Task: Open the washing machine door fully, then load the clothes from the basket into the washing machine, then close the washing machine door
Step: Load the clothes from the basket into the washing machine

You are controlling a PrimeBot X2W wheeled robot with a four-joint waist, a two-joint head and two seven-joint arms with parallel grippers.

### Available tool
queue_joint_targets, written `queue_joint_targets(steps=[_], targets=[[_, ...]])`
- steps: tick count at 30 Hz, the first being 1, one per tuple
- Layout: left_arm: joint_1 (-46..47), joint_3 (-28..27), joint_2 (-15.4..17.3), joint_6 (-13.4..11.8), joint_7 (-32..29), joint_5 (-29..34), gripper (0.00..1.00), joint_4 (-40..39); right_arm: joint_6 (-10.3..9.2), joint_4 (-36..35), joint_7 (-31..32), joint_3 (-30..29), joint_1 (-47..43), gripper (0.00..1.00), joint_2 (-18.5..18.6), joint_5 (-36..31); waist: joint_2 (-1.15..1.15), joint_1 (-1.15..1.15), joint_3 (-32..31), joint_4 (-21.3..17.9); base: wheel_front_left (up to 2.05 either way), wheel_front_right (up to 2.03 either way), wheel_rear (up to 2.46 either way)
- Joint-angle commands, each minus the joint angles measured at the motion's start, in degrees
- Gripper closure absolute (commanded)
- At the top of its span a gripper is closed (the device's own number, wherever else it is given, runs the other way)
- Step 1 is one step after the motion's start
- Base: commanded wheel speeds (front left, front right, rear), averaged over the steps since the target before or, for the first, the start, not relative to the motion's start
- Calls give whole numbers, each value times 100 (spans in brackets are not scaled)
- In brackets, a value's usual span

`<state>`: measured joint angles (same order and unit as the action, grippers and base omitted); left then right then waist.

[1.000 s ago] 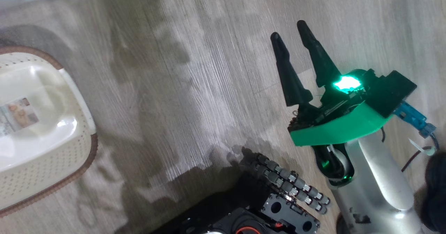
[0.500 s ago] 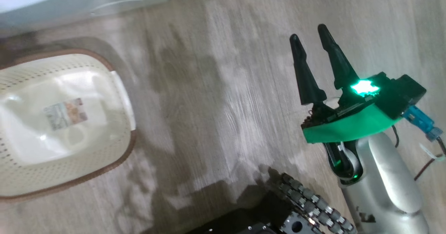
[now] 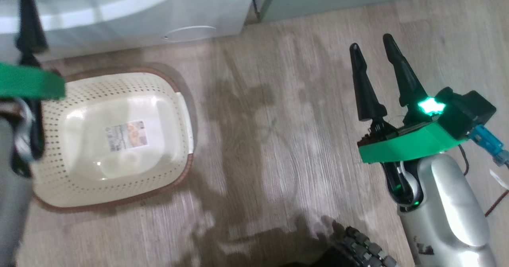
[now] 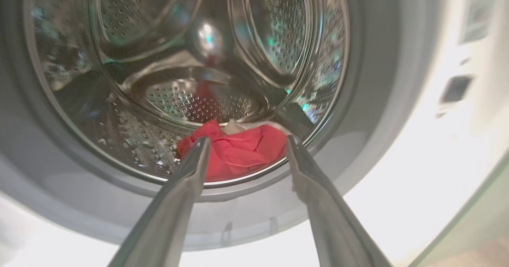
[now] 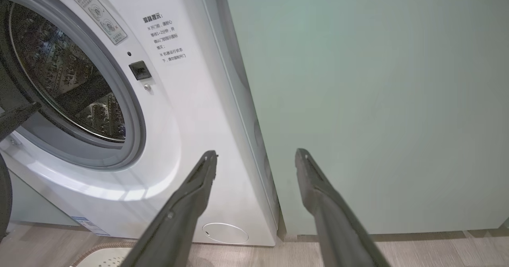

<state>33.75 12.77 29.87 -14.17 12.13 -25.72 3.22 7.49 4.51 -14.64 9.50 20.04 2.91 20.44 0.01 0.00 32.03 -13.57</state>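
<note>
View swung toward washing machine (image 5: 179, 139); clothes (image 4: 234, 155) seen inside it; left gripper (image 4: 247, 139) and right gripper (image 5: 255, 152) held open, empty, before it.

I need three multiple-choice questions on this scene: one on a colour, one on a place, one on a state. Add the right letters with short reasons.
1. Which colour is the rim of the basket?
A) brown B) blue C) black
2. Where do the clothes lie?
A) in the basket B) on the floor C) in the drum of the washing machine
3. How does the left tool stand?
A) shut on the clothes B) open, holding nothing C) shut and empty

1 A: a brown band runs around its cream wall.
2 C: red fabric lies at the drum's front edge.
3 B: its fingers stand wide apart, gripping nothing.
</note>
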Motion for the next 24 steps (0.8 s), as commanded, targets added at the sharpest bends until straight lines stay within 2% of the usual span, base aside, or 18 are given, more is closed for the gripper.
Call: queue_joint_targets(steps=[1, 5, 11, 16, 24], targets=[[-108, -260, 135, -104, 68, 20, 0, -379, 0, -140, -36, 44, -202, 0, -3, -70, -1, 0, -175, 166, 0, 0, 0], [-737, -308, -77, -297, 150, -69, 0, -874, 0, -100, -14, -103, -227, 0, -3, -218, -1, 0, -407, 349, 0, 0, 0], [-1469, -399, -312, -377, 235, -196, 0, -1270, 0, -91, 158, -360, -303, 0, -3, -437, -1, 0, -842, 641, 0, 0, 0], [-1902, -416, -586, -306, 274, -232, 0, -1320, 0, -120, 345, -562, -445, 0, -3, -607, -1, 0, -1254, 852, 0, 0, 0], [-2319, -476, -1076, -59, 285, -38, 0, -940, 0, -123, 616, -737, -809, 0, -3, -765, -1, 0, -1907, 1112, 0, 0, 0]])
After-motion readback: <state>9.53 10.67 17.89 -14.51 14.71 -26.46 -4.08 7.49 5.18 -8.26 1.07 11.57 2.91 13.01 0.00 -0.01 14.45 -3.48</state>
